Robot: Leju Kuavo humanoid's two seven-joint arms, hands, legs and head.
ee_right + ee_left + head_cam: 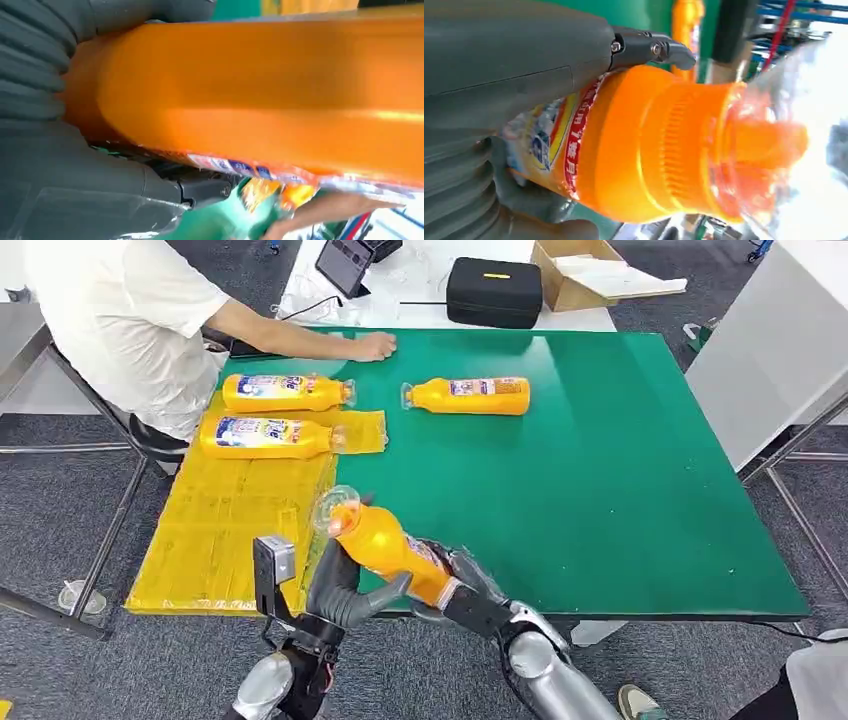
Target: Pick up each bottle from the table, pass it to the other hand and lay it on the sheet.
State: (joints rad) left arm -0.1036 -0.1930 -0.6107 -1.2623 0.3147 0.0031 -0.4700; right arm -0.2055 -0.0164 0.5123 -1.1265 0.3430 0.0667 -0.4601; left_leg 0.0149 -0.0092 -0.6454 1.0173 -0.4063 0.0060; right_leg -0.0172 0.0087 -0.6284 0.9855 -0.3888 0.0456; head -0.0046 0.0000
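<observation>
An orange bottle (pixel 385 543) with a clear cap hangs tilted over the table's front edge, cap pointing away from me. My left hand (pixel 345 590) is open around the bottle's upper end. My right hand (pixel 468 588) holds its base end. In the left wrist view the bottle (pixel 649 145) lies in the open left hand (pixel 499 65); in the right wrist view its body (pixel 260 95) lies in the right hand (pixel 75 175). Two bottles (pixel 285 392) (pixel 268 436) lie on the yellow sheet (pixel 220 530). A third bottle (pixel 468 395) lies on the green table (pixel 600 490).
A person in a white shirt sits at the far left corner, one hand (pixel 372 345) flat on the table. Behind the table stand a black case (pixel 493 290), a cardboard box (pixel 590 270) and a tablet (pixel 345 262). A white table (pixel 770 350) stands to the right.
</observation>
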